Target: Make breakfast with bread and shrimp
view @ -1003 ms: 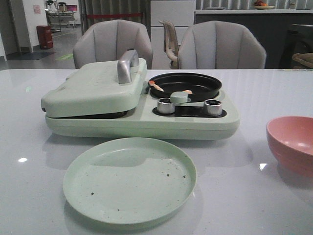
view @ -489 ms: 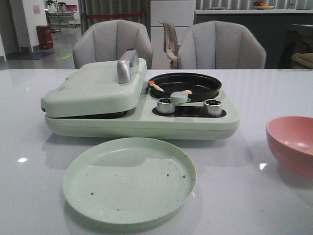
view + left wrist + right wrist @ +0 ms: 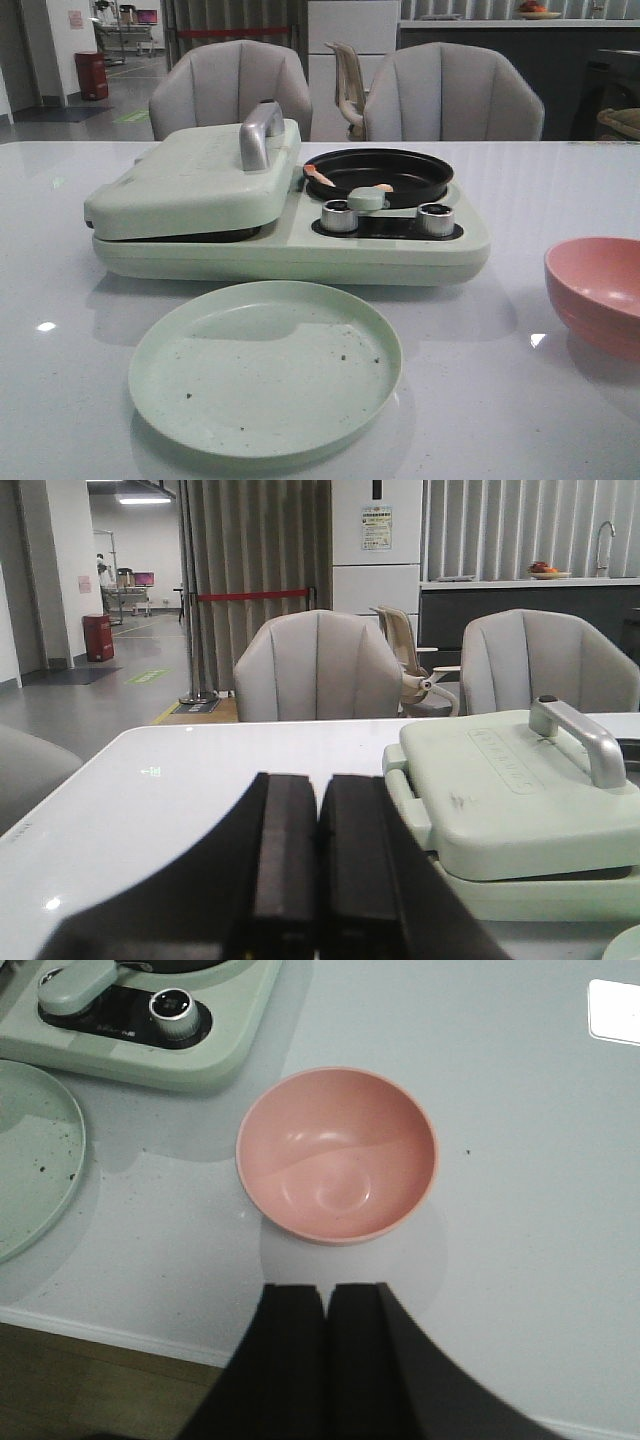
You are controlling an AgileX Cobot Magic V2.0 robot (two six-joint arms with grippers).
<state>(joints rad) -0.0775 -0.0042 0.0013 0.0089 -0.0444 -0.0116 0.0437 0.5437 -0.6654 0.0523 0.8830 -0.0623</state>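
Two small pink-orange shrimp (image 3: 318, 176) (image 3: 383, 187) lie in the round black pan (image 3: 378, 173) of the pale green breakfast maker (image 3: 290, 240). Its sandwich-press lid (image 3: 200, 175) with a silver handle (image 3: 258, 133) is down; the lid also shows in the left wrist view (image 3: 520, 790). The bread is out of view. My left gripper (image 3: 318, 785) is shut and empty, well above the table to the left of the machine. My right gripper (image 3: 325, 1295) is shut and empty, above the table's front edge near the pink bowl (image 3: 337, 1153). Neither gripper shows in the front view.
An empty pale green plate (image 3: 265, 365) with dark crumbs lies in front of the machine. The empty pink bowl (image 3: 598, 290) stands at the right. Two silver knobs (image 3: 339, 215) (image 3: 436, 218) face front. Grey chairs (image 3: 235, 88) stand behind the table.
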